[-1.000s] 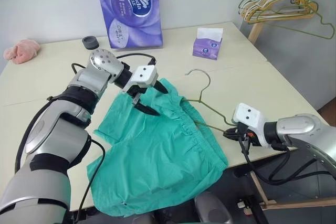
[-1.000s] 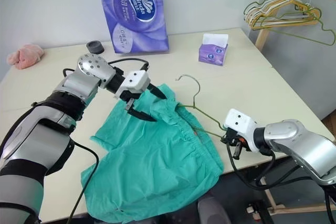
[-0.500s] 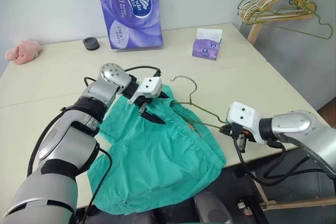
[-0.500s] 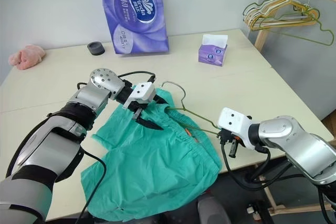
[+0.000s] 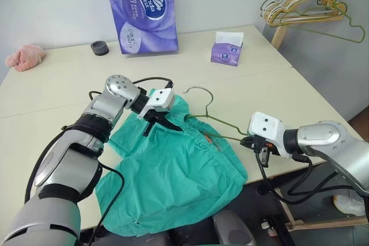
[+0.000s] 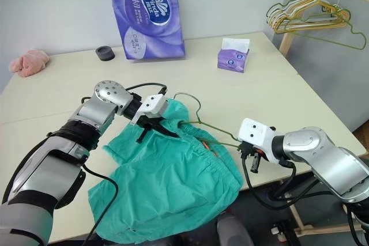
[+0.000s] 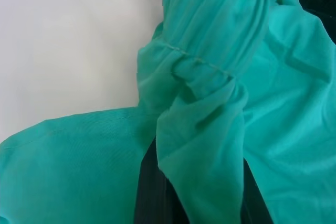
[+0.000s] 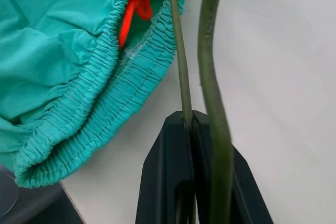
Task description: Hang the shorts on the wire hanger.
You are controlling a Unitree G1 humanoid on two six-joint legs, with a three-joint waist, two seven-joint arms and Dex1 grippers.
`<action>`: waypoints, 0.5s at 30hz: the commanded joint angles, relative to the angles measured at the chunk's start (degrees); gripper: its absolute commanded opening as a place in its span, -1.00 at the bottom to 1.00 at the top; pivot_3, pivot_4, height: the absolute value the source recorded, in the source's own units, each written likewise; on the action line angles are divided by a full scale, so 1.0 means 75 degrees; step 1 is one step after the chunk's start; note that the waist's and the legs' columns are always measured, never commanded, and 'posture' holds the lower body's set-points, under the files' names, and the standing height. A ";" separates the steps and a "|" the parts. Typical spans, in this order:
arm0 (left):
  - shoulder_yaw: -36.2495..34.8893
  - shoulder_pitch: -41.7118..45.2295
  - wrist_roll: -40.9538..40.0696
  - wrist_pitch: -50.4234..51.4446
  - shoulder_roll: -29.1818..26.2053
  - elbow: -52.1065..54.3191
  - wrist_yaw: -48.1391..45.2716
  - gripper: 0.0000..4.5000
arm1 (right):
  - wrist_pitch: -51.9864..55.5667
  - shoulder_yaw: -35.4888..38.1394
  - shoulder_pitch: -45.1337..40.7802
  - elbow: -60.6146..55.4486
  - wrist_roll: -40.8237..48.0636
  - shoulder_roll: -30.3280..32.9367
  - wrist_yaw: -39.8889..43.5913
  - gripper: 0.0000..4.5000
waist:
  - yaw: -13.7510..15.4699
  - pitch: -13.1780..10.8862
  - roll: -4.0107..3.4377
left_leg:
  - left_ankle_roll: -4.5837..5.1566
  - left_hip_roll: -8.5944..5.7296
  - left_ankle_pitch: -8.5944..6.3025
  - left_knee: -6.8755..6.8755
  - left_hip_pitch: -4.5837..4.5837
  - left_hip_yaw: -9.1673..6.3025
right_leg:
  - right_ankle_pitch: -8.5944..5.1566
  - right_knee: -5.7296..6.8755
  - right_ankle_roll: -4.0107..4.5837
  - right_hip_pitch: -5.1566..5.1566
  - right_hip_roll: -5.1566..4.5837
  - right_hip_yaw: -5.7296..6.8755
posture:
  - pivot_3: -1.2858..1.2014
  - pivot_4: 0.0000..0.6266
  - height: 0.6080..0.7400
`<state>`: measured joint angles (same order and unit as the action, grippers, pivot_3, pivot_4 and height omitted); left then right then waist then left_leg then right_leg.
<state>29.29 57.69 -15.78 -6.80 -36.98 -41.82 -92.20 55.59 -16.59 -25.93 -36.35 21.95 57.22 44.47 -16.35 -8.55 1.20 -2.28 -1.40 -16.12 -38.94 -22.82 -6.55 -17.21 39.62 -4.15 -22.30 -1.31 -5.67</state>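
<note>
Surface: a cream table [image 5: 52,93] fills the frame, pale wall behind.
Shorts: the teal-green thin fabric shorts [image 5: 173,171] sprawl at lower centre, hem spilling off the near edge.
Hanger: the thin olive-green wire hanger [image 5: 214,120] lies right of centre, one end tucked into the gathered waistband.
Left gripper: the left gripper [image 5: 157,121] is clamped on a fold of shorts at centre.
Right gripper: the right gripper [image 8: 191,124] pinches the hanger's wire, fingers tight.
Back row: a purple tissue-roll pack [image 5: 141,8] at top centre, a small purple tissue box [image 5: 226,50] to its right, a black round cap [image 5: 100,47] to its left.
Far left: a pink cloth lump [image 5: 24,57].
Upper right: a bunch of gold and green hangers [image 5: 302,10] on a wooden rail.
</note>
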 commanded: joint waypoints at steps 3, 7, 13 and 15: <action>-0.0626 -0.0186 0.0038 0.0413 0.0086 0.0576 -0.0040 -0.99 | -0.0196 0.0391 -0.0119 -0.0258 -0.0162 -0.0226 -0.0166 -1.00 | -0.0034 0.0000 0.0000 | 0.0000 0.0000 0.0000 0.0000 0.0000 0.0000 | 0.0000 0.0003 0.0000 0.0000 0.0000 0.0000 | -0.24 -0.70 1.00; -0.0770 -0.0327 0.0227 0.0487 0.0025 0.0698 -0.0040 -0.99 | -0.0432 0.0441 -0.0160 -0.0179 -0.0276 -0.0245 -0.0016 -1.00 | -0.0054 0.0001 -0.0001 | 0.0000 0.0000 0.0000 -0.0001 0.0000 -0.0001 | 0.0000 0.0005 0.0000 -0.0001 0.0000 0.0000 | -0.24 -0.70 1.00; -0.0902 -0.0424 0.0557 0.0297 -0.0105 0.0636 -0.0040 -1.00 | -0.0582 0.1119 0.0255 -0.0234 -0.0248 -0.0047 0.0100 -0.40 | -0.0069 0.0003 -0.0003 | 0.0000 0.0000 0.0000 -0.0001 0.0000 -0.0003 | 0.0000 0.0007 0.0000 0.0000 -0.0001 0.0003 | -0.23 -0.70 1.00; -0.0984 -0.0425 0.0669 0.0242 -0.0109 0.0568 -0.0040 -1.00 | -0.0527 0.1480 0.0549 -0.0331 -0.0184 0.0128 0.0179 -0.11 | -0.0068 0.0003 -0.0003 | 0.0000 -0.0001 0.0000 -0.0001 -0.0001 -0.0005 | 0.0000 0.0007 0.0000 0.0000 -0.0001 0.0005 | -0.23 -0.69 1.00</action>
<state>24.28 54.10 -11.32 -4.14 -37.10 -37.96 -92.19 51.89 -9.30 -22.61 -36.61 19.78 56.77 45.08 -16.85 -8.53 1.18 -2.28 -1.41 -16.12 -38.95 -22.83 -6.57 -17.21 39.67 -4.15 -22.30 -1.31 -5.65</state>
